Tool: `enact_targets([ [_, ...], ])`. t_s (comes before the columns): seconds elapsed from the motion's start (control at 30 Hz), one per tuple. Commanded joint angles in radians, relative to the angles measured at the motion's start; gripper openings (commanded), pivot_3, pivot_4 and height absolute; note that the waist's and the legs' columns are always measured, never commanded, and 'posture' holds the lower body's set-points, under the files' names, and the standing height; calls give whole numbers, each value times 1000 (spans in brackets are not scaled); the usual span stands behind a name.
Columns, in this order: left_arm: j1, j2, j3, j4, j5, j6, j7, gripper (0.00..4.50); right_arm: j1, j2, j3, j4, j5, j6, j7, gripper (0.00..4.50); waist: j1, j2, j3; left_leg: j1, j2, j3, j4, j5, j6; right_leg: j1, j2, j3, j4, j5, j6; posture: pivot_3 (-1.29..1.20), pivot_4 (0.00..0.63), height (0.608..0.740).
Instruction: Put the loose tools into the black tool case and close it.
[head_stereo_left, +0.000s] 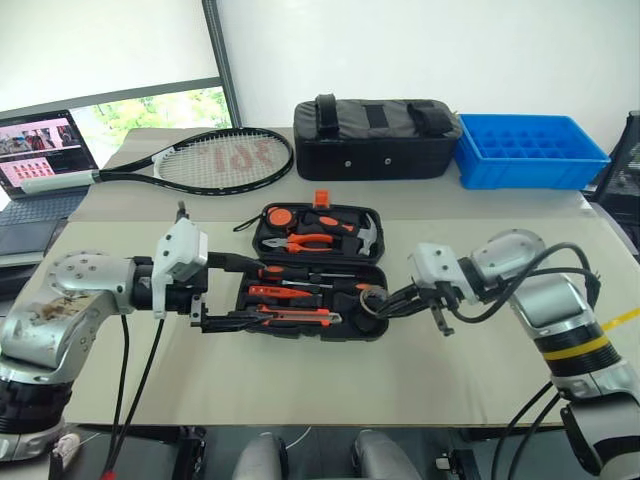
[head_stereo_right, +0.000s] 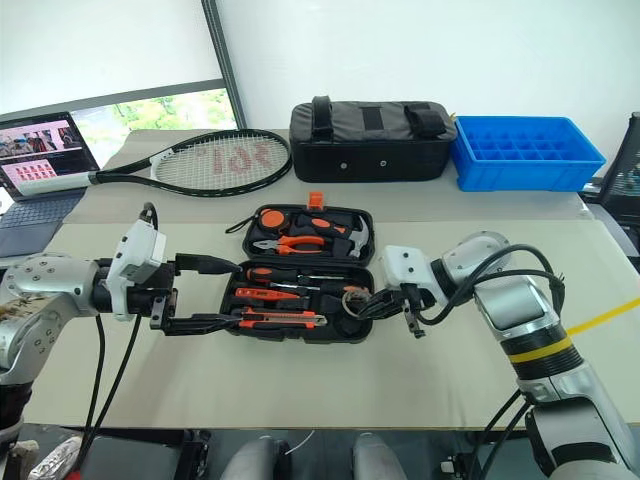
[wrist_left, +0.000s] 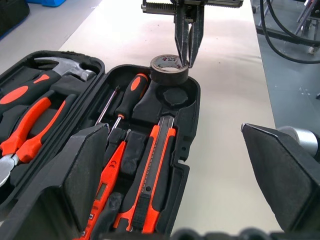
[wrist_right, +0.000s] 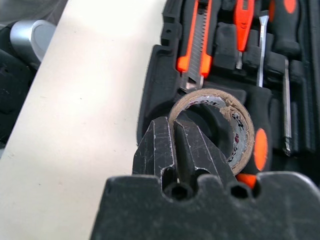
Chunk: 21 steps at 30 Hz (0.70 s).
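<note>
The black tool case (head_stereo_left: 310, 333) lies open in the middle of the table. Two screwdrivers (head_stereo_left: 300, 272) and the orange-and-black utility knife (head_stereo_left: 295, 318) rest in slots of its near half. My right gripper (head_stereo_left: 385, 303) is at the case's right end, shut on the wall of the small dark tape roll (wrist_left: 169, 68). The roll sits tilted over a round recess there, also seen as the tape roll (wrist_right: 240, 130). My left gripper (head_stereo_left: 228, 292) is open at the case's left end, its fingers (wrist_left: 85, 175) spread on either side of the near half.
The case's far half holds pliers (head_stereo_left: 305, 242) and a hammer (head_stereo_left: 362, 235). A tennis racket (head_stereo_left: 215, 160), a black fabric bag (head_stereo_left: 375, 138) and a blue crate (head_stereo_left: 530, 150) stand behind. A laptop (head_stereo_left: 40, 150) is at the far left.
</note>
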Motion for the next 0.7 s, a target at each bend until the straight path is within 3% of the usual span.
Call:
enact_targets([
  [0.03, -2, 15, 27, -8, -5, -28, -8, 4500, -4, -3, 2, -37, 15, 7, -16, 74, 1, 0, 0, 0, 0, 0, 0, 0, 0, 0, 0, 0, 0, 0, 0, 0, 150, 707],
  [0.23, 1, 24, 29, -4, -5, -37, -15, 4500, 9, 12, 25, -76, 29, 30, -35, 74, 1, 0, 0, 0, 0, 0, 0, 0, 0, -1, 0, 0, 0, 0, 0, 0, 150, 707],
  [0.3, 2, 28, 29, -2, -3, -40, -18, 4500, 14, 9, 27, -87, 33, 39, -35, 768, 1, 0, 0, -1, 0, 0, 0, 0, 0, -1, 0, 0, 0, 0, 0, 0, 150, 707],
  [0.37, 2, 30, 28, -1, -3, -39, -19, 4500, 16, 5, 24, -89, 37, 40, -35, 1150, 1, 0, 0, -1, 0, 0, 0, 0, 0, -1, 0, 0, 0, 0, 0, 0, 150, 707],
  [0.6, 8, 32, 21, 13, 12, -51, -23, 4500, -6, -1, -12, -67, 70, 57, -64, 3669, 1, 0, 0, -1, 0, 0, 0, 0, 0, -1, 0, 0, 0, 0, 0, 0, 150, 707],
  [0.7, 15, 28, 29, 27, 18, -59, -18, 4500, -15, -22, -32, -19, 59, 36, -72, 4436, 1, 0, 0, -1, 0, 0, 0, 0, 0, -1, 0, 0, 0, 0, 0, 0, 150, 707],
])
